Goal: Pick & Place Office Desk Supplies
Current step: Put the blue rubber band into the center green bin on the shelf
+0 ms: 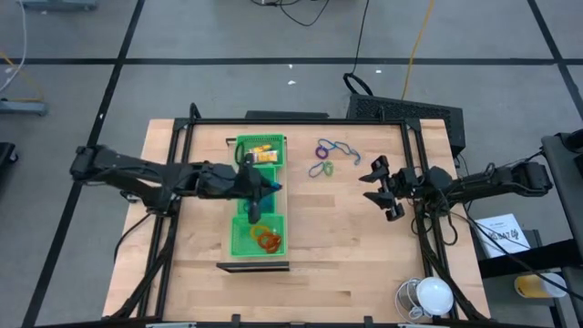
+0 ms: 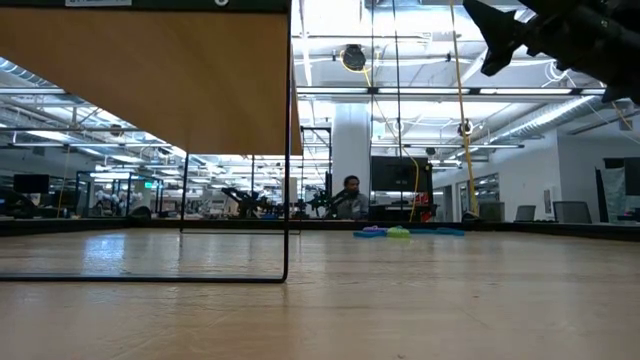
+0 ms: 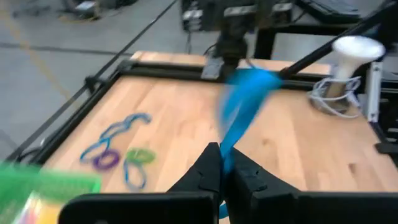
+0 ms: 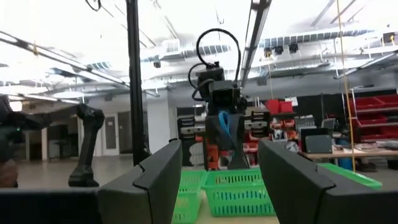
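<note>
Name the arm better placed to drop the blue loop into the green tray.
Left. Its gripper is already shut on the thin blue loop, above the long green plastic tray. The right gripper is open, empty and off beside the tray.

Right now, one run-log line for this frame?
left gripper: shut on blue loop, over green tray | right gripper: open, empty, waiting | loops left on table

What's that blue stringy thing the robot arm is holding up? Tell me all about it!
It is a thin blue rubber-band loop, bright blue and floppy. The left gripper has its dark fingers pinched shut on one end, so the loop is stretched long, clear of the table. It hangs above the long green plastic tray, around the middle compartment. Only the fingers touch it. Its outline is smeared, so finer detail is hard to tell.
</note>
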Robot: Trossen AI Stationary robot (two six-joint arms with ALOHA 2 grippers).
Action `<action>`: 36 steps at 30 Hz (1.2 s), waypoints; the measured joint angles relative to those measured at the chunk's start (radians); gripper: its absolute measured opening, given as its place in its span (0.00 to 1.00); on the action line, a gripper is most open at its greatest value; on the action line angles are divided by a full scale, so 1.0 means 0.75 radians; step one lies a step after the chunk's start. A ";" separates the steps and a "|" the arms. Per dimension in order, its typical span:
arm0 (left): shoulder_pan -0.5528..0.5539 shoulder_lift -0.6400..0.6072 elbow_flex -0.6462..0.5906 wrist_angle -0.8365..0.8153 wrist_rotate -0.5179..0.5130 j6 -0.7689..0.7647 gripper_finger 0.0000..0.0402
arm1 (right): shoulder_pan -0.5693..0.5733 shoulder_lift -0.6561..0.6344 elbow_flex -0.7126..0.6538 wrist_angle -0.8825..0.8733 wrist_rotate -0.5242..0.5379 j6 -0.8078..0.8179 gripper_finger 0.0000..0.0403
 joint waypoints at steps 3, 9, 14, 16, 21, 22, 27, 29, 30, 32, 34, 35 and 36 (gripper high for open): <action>-0.001 -0.077 -0.115 0.020 -0.061 -0.103 0.03 | 0.000 0.001 0.000 -0.006 0.002 -0.010 0.50; 0.003 -0.181 -0.281 0.013 -0.143 -0.291 0.02 | 0.000 0.009 0.000 -0.011 0.032 -0.010 0.50; 0.004 -0.183 -0.299 0.016 -0.138 -0.337 0.06 | 0.000 0.011 0.000 -0.012 0.032 -0.015 0.50; 0.004 -0.183 -0.298 0.017 -0.138 -0.332 0.09 | 0.000 0.010 0.001 -0.014 0.032 -0.015 0.50; 0.003 -0.183 -0.298 0.016 -0.137 -0.328 0.15 | 0.000 0.011 0.001 -0.019 0.032 -0.012 0.50; 0.004 -0.183 -0.298 0.016 -0.137 -0.328 0.16 | 0.000 0.011 0.001 -0.021 0.032 -0.011 0.50; 0.004 -0.182 -0.298 0.016 -0.134 -0.377 0.17 | 0.000 0.011 0.001 -0.047 0.032 -0.010 0.50; 0.004 -0.182 -0.298 0.015 -0.128 -0.395 0.17 | 0.000 0.010 0.002 -0.061 0.032 -0.010 0.50; 0.004 -0.182 -0.298 0.015 -0.128 -0.400 0.17 | 0.000 0.011 0.002 -0.068 0.032 -0.010 0.50; 0.004 -0.182 -0.298 0.015 -0.127 -0.403 0.18 | 0.000 0.011 0.002 -0.070 0.032 -0.010 0.50; 0.004 -0.182 -0.298 0.015 -0.127 -0.430 0.21 | 0.000 0.011 0.002 -0.066 0.032 -0.010 0.50; 0.004 -0.182 -0.298 0.015 -0.127 -0.447 0.23 | 0.000 0.011 0.002 -0.066 0.032 -0.010 0.50; 0.004 -0.182 -0.298 0.015 -0.127 -0.463 0.27 | 0.000 0.011 0.002 -0.066 0.032 -0.010 0.50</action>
